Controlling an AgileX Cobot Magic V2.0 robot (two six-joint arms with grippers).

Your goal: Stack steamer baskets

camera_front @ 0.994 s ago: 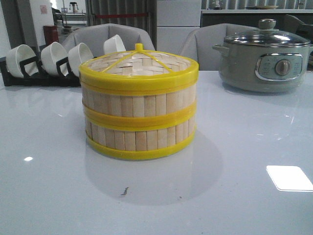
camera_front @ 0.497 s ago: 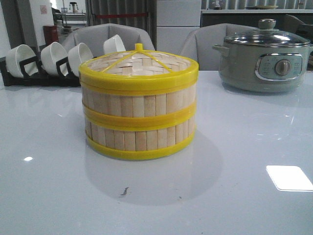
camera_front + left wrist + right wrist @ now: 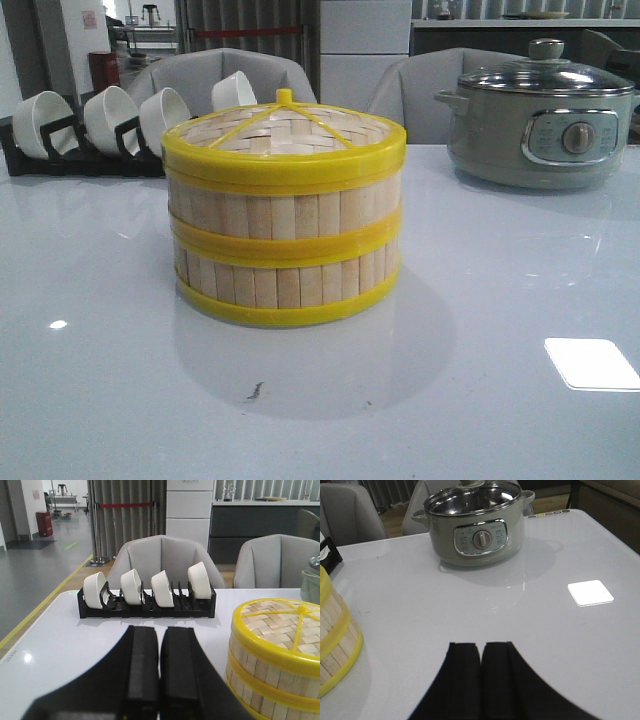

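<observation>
No readable writing or brand is showing anywhere; the marks on the pot [image 3: 540,112] panel are too small to read. Two baskets are sitting stacked mid-bench: top basket [image 3: 285,205] resting squarely on bottom basket [image 3: 285,280], with one woven lid [image 3: 285,135] sitting on top. One pot with a glass cover is standing at the far right of the bench [image 3: 500,400], well apart from the stack. One black rack [image 3: 145,607] is holding four white bowls [image 3: 162,587] on edge at the far left. Left pincer [image 3: 159,665] is hovering beside the stack, jaws pressed together, gripping nothing. Right pincer [image 3: 481,675] is hovering over bare bench on the stack's other side, jaws likewise closed and empty.
</observation>
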